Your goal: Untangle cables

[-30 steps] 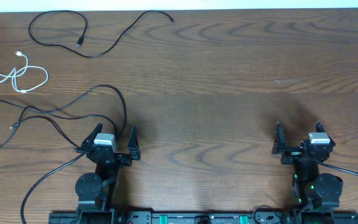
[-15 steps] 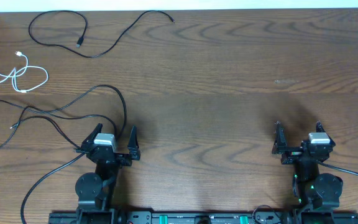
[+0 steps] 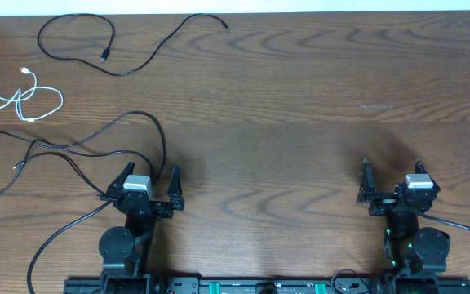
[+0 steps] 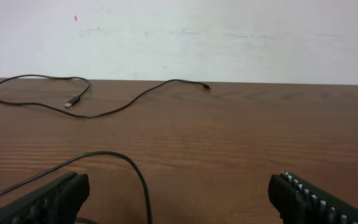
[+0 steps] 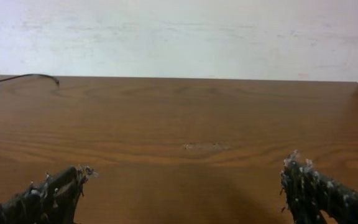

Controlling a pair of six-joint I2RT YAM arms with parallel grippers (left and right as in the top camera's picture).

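- Wooden table point(image 3: 300, 106): bare ahead of the right tool point(image 3: 391, 166), which waits wide open and empty, likely because no cable lies on its side.
- The left tool point(image 3: 152, 170): jaws fully apart, holding nothing; crossing black cables point(image 3: 96, 140) lie just ahead-left of it.
- A looped black cable point(image 3: 137, 69): far ahead, alone.
- A white cable point(image 3: 31, 102): coiled, far left.

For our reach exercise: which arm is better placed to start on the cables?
Probably left: the white cable and black cables all lie on its side, one beside the left gripper; the right gripper sits far off.
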